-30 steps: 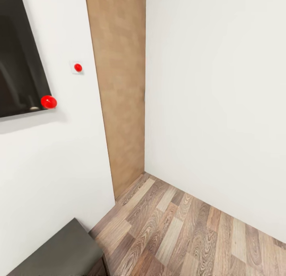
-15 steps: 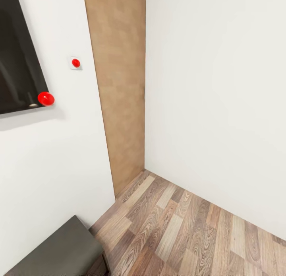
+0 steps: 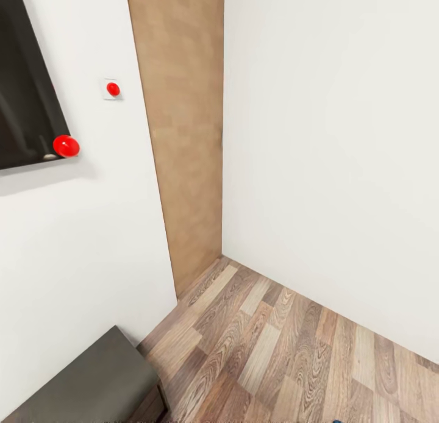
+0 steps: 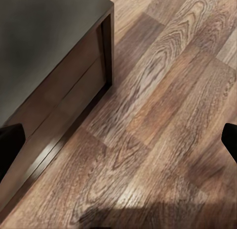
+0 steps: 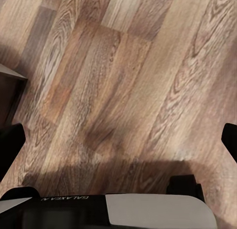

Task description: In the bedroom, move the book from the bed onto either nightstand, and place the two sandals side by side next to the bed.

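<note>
view has tipped down: 2 red knobs point(image 3: 66, 145) higher, 1 dark cabinet point(image 3: 91, 380), both grippers' jaws spread

Dark cabinet point(image 3: 85, 383) and black wall panel point(image 3: 24, 88) — both cut off by edges.

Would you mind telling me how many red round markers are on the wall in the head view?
2: a larger red marker at the dark panel's lower corner, and a smaller red marker on a white wall plate beside the brown door.

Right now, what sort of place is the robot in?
Likely a corner of a furnished room in a home: white walls, wood-plank floor, a brown wooden door, and a low dark cabinet under a wall-mounted black screen.
</note>
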